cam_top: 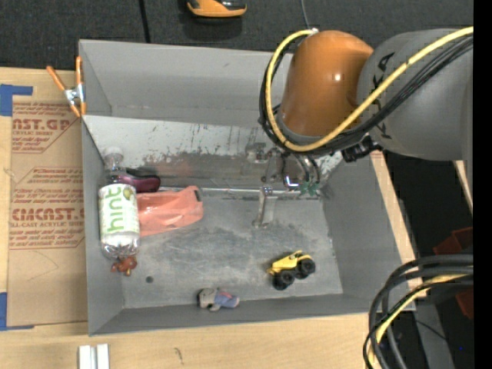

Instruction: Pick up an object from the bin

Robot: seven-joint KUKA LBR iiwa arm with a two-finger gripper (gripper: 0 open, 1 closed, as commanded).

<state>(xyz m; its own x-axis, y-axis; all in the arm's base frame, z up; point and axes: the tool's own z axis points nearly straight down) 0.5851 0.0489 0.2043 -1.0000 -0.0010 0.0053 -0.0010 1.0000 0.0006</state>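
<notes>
Grey bin [231,246] floor beneath my fingers [264,206] is bare; can't tell whether they're open. Closing here likely grabs nothing: yellow toy car [291,267] lies well apart.

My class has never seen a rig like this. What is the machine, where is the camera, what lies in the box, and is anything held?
This is one picture, taken by a camera above the grey metal bin, looking down and slightly from the side. The big grey shape with the orange cover and yellow cables is a robot arm reaching in from the right. Its grasping part, the hand, hangs over bare floor near the bin's middle. On the floor lie a clear bottle labelled "hint", a pink bag beside it, a yellow toy vehicle with black wheels, and a small grey-purple thing near the front wall. Nothing appears to be held.
</notes>
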